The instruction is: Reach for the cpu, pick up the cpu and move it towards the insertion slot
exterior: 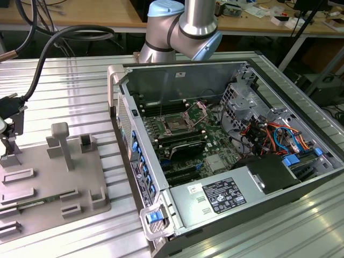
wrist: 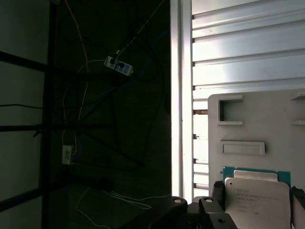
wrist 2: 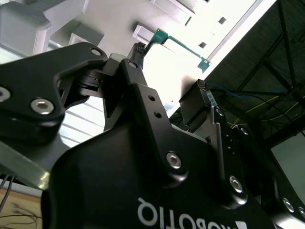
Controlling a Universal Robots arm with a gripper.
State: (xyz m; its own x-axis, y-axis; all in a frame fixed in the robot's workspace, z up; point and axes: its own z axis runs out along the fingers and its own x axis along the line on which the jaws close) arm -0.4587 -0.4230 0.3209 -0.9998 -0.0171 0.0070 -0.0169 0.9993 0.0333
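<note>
Gripper (exterior: pixel 9 150) above the tray (exterior: pixel 54 185), with the cpu (wrist: pixel 257 202) between its fingers (silver lid up, green rim), apparently for an edge grasp. Whether it is clamped cannot be told. The slot (exterior: pixel 176 124) lies well apart from the tray, inside the case (exterior: pixel 177 78).

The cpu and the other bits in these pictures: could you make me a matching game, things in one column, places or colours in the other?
Things:
1. cpu
2. insertion slot
3. grey tray
4. blue latch

Places or colours:
A. on the motherboard inside the open computer case
B. silver top with a green edge
C. at the case's near corner in the exterior view
D. on the ribbed metal table, at the exterior view's left of the case

Pairs: 1-B, 2-A, 3-D, 4-C.
</note>
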